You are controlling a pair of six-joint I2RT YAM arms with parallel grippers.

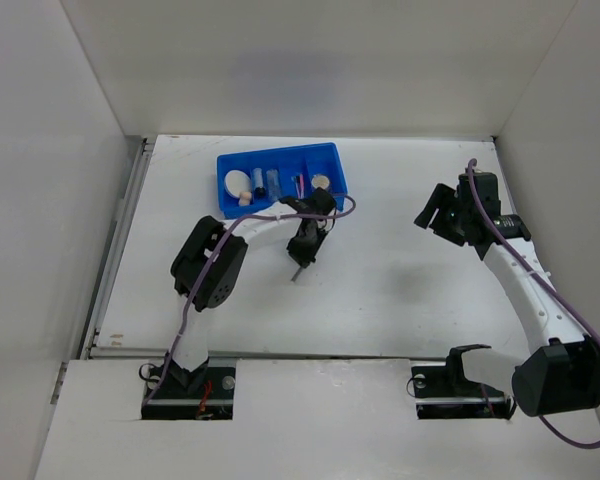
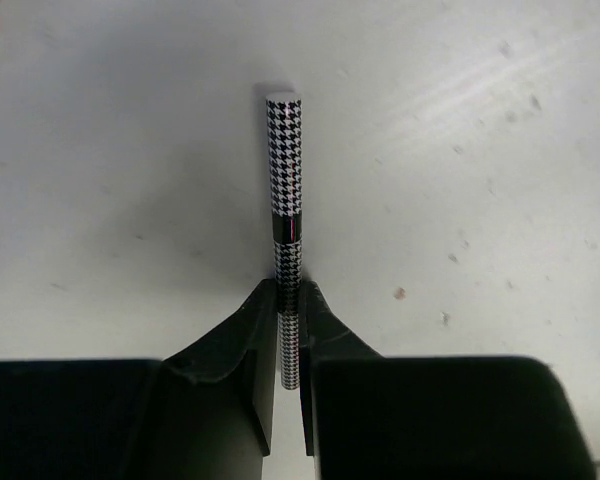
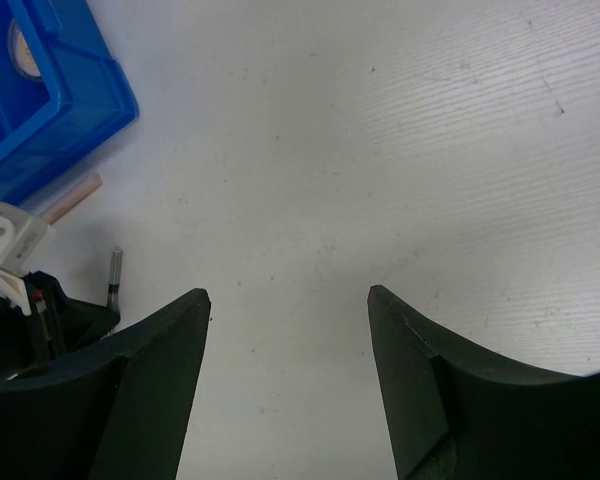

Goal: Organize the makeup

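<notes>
Left gripper (image 2: 288, 295): pressed in on the houndstooth stick (image 2: 284, 160), both fingers clamping its lower length, as the left wrist view showed
Houndstooth stick: thin, patterned in black and white, with a shiny dark band partway along; most of it stuck out past the fingertips over the white table (image 1: 400, 290); whether its far end touched the surface could not be told
Left arm in the top view: reached forward, its gripper just in front of the near wall of the blue tray (image 1: 280, 153), with the stick pointing back toward the arm bases
Right gripper (image 3: 288, 293): fingers spread wide apart, hovering over the table well to the right of the tray
Blue tray: sat at the far middle of the table, one long side facing the arms
Tray contents, left to right: round beige puff (image 1: 237, 183) with the peach sponge (image 1: 245, 199) just in front of it; black-silver tube (image 1: 273, 182); clear bottle; pink sticks (image 1: 298, 185); round compact (image 1: 322, 181) at the right end
Pale pink stick (image 3: 75, 197): lay on the table outside the tray, just beside its wall, seen in the right wrist view
Dividers: too small to tell which compartment held the bottle and the tube
</notes>
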